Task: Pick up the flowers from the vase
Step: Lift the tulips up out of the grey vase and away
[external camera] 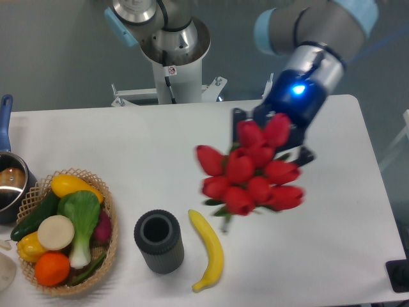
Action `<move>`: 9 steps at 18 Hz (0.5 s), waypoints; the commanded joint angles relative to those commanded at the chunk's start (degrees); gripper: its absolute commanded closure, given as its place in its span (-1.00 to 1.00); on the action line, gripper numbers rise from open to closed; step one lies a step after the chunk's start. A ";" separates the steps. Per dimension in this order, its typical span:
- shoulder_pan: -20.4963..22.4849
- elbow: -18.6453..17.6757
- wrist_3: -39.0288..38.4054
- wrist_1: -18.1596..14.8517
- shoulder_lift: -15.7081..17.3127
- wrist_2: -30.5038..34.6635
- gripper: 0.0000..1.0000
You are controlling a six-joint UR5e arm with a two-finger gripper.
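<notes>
Gripper (pixel 271 131) clamps the flowers (pixel 252 173) aloft, well clear of the vase (pixel 158 241); banana (pixel 209 249) between them.

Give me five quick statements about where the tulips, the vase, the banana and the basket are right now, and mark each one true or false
1. The bunch of red tulip buds sits inside the short dark ribbed cylinder vase. False: the bunch is out of the vase, up at the robot's end effector, and the vase mouth is empty.
2. The yellow banana lies on the white table just right of the vase in the picture. True.
3. The vase has tipped onto its side. False: it stands upright, mouth up.
4. The woven wicker basket holds vegetables and fruit, including an orange. True.
5. The basket is right of the banana. False: it is at the left, beyond the vase.
</notes>
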 joint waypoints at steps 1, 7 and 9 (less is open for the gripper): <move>0.18 -0.44 1.85 -0.09 -0.44 2.53 1.00; 0.18 -3.25 4.15 -0.17 0.00 27.21 1.00; -0.70 -3.34 4.15 -0.26 0.00 34.60 1.00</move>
